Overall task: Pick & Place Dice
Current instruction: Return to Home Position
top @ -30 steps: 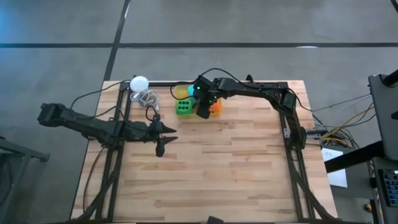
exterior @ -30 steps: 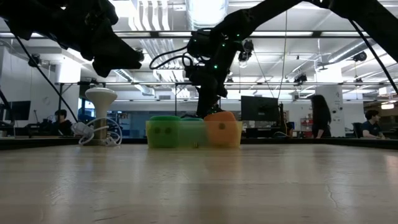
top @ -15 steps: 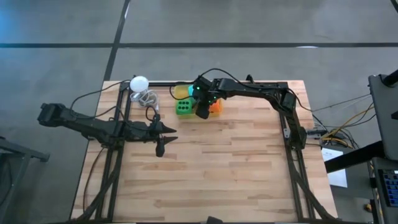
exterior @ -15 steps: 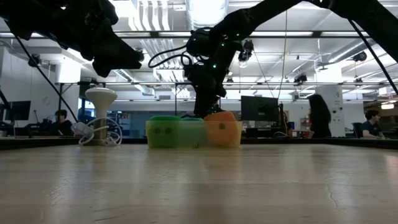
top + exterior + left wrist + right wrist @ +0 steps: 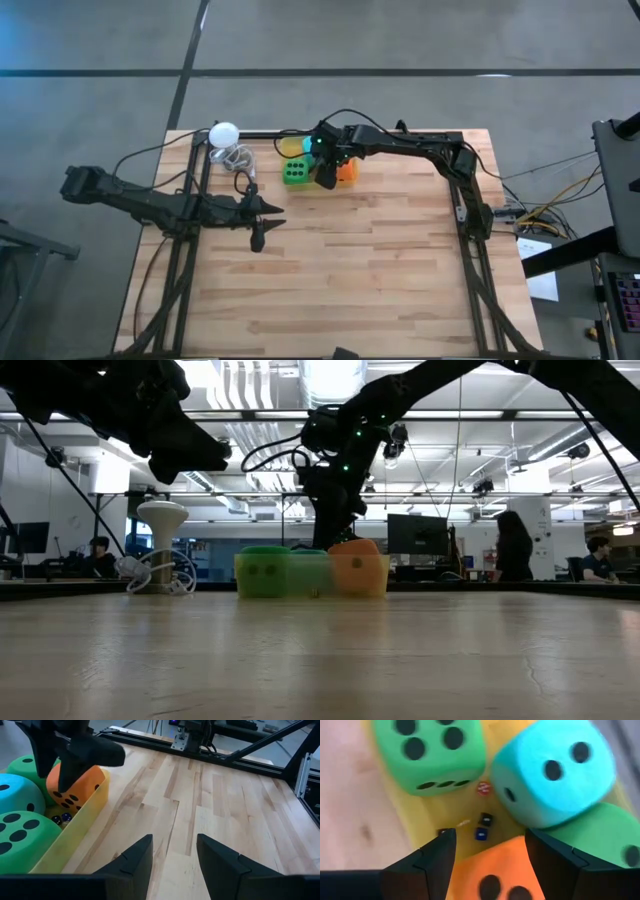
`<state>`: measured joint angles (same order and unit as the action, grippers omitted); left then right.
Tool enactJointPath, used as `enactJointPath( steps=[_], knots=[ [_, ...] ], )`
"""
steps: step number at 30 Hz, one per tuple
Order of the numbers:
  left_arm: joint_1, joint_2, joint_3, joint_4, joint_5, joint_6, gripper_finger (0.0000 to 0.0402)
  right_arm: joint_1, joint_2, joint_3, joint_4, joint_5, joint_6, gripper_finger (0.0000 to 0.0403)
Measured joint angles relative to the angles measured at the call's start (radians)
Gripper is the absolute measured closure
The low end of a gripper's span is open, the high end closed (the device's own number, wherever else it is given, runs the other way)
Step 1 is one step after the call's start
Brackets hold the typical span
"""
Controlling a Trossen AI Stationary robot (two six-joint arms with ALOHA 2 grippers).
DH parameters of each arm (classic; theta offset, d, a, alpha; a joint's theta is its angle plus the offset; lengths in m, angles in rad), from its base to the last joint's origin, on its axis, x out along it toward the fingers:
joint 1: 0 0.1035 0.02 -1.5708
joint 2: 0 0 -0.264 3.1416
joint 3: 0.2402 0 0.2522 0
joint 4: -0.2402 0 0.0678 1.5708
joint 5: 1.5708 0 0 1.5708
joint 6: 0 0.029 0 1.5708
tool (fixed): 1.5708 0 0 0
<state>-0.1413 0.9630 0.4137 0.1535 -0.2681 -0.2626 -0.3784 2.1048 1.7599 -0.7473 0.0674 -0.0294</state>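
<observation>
Right now my right tool [image 5: 490,845] hangs over the yellow bin [image 5: 85,815] at the far side of the bench [image 5: 380,260]. Its fingers are spread apart and hold nothing. All four big dice sit packed together inside that bin. The orange die [image 5: 495,870] is directly under the spread fingers, the teal die [image 5: 552,775] is touching it, and a green die [image 5: 432,752] and a second green die [image 5: 600,835] fill the rest. On the bin floor between them I can make out several tiny dice, red [image 5: 483,787], black [image 5: 486,818] and blue [image 5: 481,834] ones among them. My left tool [image 5: 174,847] waits over the bare left part of the bench, fingers parted and empty, well apart from the bin.
</observation>
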Motion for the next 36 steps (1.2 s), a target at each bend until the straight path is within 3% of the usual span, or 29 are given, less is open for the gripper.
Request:
enactJointPath(
  steps=[2,13,20,28,36],
  knots=[
    [0.0,0.0,0.0,0.0,0.0,0.0,0.0243,-0.001,0.0,0.0,0.0,-0.035,-0.008,0.0169],
    [0.0,0.0,0.0,0.0,0.0,0.0,0.0243,0.0,-0.003,0.002,0.0,-0.003,-0.007,0.0175],
    [0.0,0.0,0.0,0.0,0.0,0.006,0.0243,0.001,-0.082,0.002,-0.005,-0.016,-0.018,0.0181],
    [0.0,-0.006,0.0,-0.01,0.0,0.022,0.0243,0.001,-0.329,-0.074,0.026,-0.046,-0.006,0.0184],
    [0.0,-0.013,-0.001,-0.009,0.0,0.003,0.0243,0.002,-0.718,-0.39,0.059,-0.047,0.055,0.0184]
  ],
)
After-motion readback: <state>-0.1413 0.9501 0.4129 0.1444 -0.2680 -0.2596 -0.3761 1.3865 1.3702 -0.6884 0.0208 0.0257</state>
